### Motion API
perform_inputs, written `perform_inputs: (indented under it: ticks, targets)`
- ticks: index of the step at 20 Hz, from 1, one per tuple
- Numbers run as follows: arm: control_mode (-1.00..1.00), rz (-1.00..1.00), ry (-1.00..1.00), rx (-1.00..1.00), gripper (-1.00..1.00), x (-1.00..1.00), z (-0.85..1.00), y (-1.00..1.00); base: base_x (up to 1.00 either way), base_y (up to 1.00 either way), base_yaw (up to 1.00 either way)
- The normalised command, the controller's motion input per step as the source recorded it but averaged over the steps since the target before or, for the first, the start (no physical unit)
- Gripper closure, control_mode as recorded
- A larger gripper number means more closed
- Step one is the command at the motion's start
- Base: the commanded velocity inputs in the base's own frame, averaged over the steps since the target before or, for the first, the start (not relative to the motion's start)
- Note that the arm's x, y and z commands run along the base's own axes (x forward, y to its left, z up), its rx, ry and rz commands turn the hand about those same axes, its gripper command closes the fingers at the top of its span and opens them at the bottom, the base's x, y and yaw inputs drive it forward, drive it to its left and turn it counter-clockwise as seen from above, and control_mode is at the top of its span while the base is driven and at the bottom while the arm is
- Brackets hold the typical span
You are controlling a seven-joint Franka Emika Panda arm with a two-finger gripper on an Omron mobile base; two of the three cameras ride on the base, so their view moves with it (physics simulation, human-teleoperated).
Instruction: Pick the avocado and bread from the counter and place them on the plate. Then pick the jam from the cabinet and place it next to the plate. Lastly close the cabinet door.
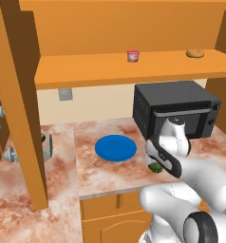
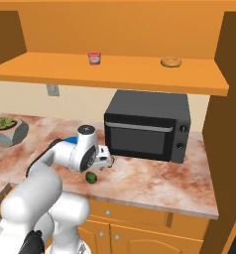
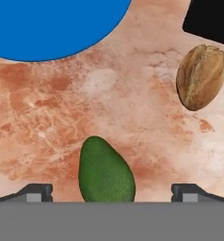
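Over the avocado (image 3: 106,172), spread fingers (image 3: 36,192) point down at the counter (image 3: 48,117).

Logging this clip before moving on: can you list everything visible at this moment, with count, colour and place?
avocado: one, dark green, on the counter between the open fingertips
bread: one, brown, on the counter near the microwave
plate: one, bright blue, bare, on the counter left of the microwave
counter: one, reddish-brown and white marbled
jam: one, pinkish-red jar, on the cabinet shelf
doughnut-shaped roll: one, tan, on the same shelf, to the right
cabinet: one, orange wood, door open
microwave: one, black, on the counter
potted plant: one, green, far left on the counter
end effector: one, open, over the avocado
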Motion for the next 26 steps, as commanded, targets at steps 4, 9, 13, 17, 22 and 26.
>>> perform_inputs:
  ticks: [4, 9, 13, 17, 22, 26]
  targets:
    - [-1.00, 0.04, 0.09, -0.04, -1.00, 0.00, -0.39, 0.00, 0.00, 0.00, 0.00]
    - [-1.00, 0.01, 0.04, 0.00, -1.00, 0.00, -0.27, 0.00, 0.00, 0.00, 0.00]
    - [-1.00, 0.00, 0.00, 0.00, -1.00, 0.00, -0.21, 0.00, 0.00, 0.00, 0.00]
    - [-1.00, 0.00, 0.00, 0.00, -1.00, 0.00, -0.24, 0.00, 0.00, 0.00, 0.00]
    - [-1.00, 0.00, 0.00, -0.02, -1.00, 0.05, -0.26, 0.07, 0.00, 0.00, 0.00]
    - [-1.00, 0.00, 0.00, -0.02, -1.00, 0.08, -0.29, 0.11, 0.00, 0.00, 0.00]
